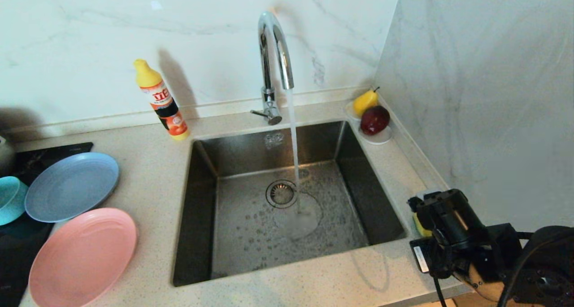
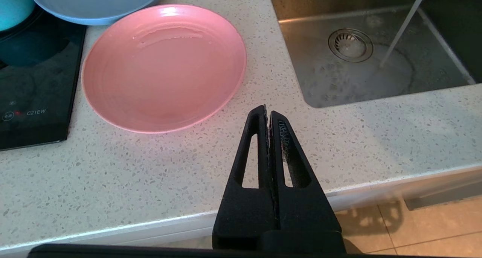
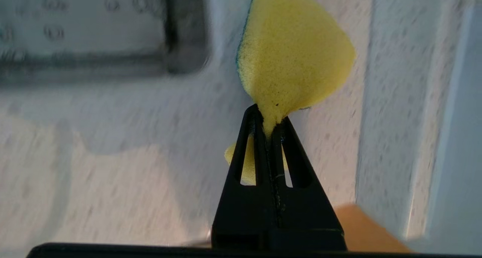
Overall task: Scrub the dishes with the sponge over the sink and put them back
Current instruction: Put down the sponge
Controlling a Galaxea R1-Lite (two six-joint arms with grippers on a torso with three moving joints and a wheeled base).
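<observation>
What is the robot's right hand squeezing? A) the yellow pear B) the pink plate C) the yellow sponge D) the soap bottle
C: the right gripper has its fingers shut on the yellow sponge, pinched over the counter beside the sink; the pear sits far off on its saucer.

Home kitchen: rectangular stainless steel sink (image 1: 287,199) under running chrome gooseneck faucet (image 1: 273,65), speckled stone countertop (image 1: 148,181), black induction stovetop (image 2: 34,99), white marble backsplash (image 1: 89,38).
</observation>
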